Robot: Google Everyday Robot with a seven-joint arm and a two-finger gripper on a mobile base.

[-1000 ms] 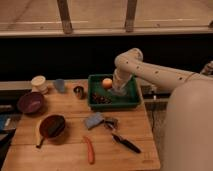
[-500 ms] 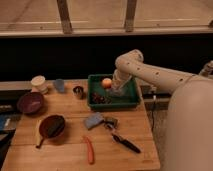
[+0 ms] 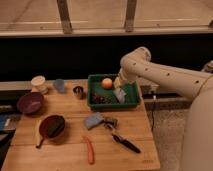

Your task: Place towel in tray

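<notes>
Released from end effector, towel, low inside tray

The gripper hangs above the dark green rectangular plastic tray, open, with the small pale soft cloth towel lying in the tray. Below-left of it, on the matt light wooden table, lies a blue-grey cloth. Far left sits a smooth dark red bowl.

hand over tray, towel inside
</notes>
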